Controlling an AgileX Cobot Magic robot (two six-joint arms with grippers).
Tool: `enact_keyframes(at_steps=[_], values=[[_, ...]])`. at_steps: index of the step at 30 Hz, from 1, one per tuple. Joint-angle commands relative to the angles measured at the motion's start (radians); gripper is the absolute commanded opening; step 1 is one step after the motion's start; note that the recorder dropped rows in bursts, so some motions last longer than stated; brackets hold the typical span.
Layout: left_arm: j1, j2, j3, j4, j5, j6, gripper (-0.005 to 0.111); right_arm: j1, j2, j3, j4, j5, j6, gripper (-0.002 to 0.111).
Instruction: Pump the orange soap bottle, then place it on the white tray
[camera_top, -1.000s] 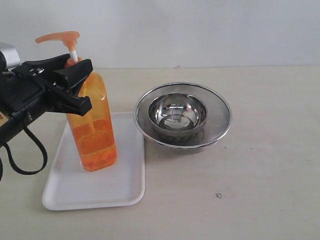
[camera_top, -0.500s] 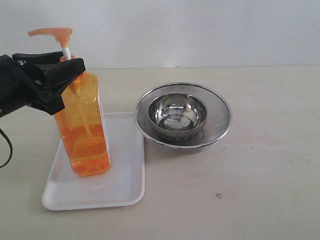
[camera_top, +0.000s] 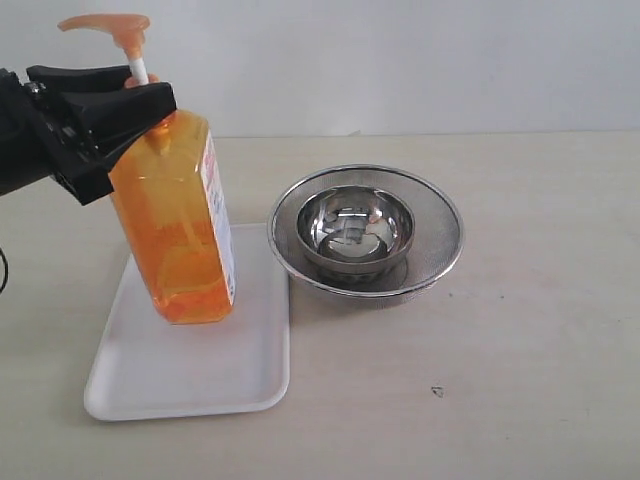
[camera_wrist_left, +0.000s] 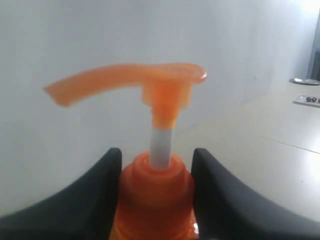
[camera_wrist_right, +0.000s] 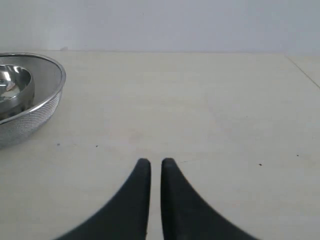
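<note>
The orange soap bottle (camera_top: 180, 220) leans with its top toward the left. Its base is on or just above the white tray (camera_top: 215, 375); I cannot tell if they touch. A white label shows on its right face. My left gripper (camera_top: 150, 92) is shut on the bottle's neck, just under the raised pump nozzle (camera_top: 105, 24). In the left wrist view the black fingers (camera_wrist_left: 107, 175) press both sides of the orange collar (camera_wrist_left: 155, 190), and my left gripper (camera_wrist_left: 156, 155) sits below the nozzle (camera_wrist_left: 130, 80). My right gripper (camera_wrist_right: 155, 162) is shut on nothing, low over bare table.
A round steel bowl (camera_top: 362, 228) sits inside a mesh strainer (camera_top: 440, 215) just right of the tray, close to the bottle's base. The strainer's rim (camera_wrist_right: 47, 100) also shows in the right wrist view. The right arm is outside the exterior view.
The left gripper has risen with the bottle. The bottle now leans more, its base has swung right over the tray, and its label face has turned into view.
</note>
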Motion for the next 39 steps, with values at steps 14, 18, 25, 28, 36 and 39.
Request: enact_keyframes(at_steps=[14,18,25,28,36,39], values=[[0.072,0.093,-0.018,0.029,-0.117,0.015,0.005,-0.003,-0.005,0.0,-0.006,-0.004,-0.003,0.005],[0.072,0.093,-0.018,0.026,-0.117,0.024,0.005,-0.003,-0.005,0.0,-0.006,-0.004,-0.003,0.005],[0.072,0.097,-0.043,0.008,-0.117,-0.002,0.005,-0.003,-0.005,0.0,-0.006,-0.004,-0.003,0.005],[0.067,0.11,-0.063,0.013,-0.117,-0.016,0.005,-0.003,-0.005,0.0,-0.006,-0.004,-0.003,0.005],[0.067,0.134,-0.065,0.031,-0.117,-0.016,0.005,-0.003,-0.005,0.0,-0.006,-0.004,-0.003,0.005],[0.067,0.146,-0.065,0.058,-0.117,-0.014,0.005,-0.003,-0.005,0.0,-0.006,-0.004,-0.003,0.005]])
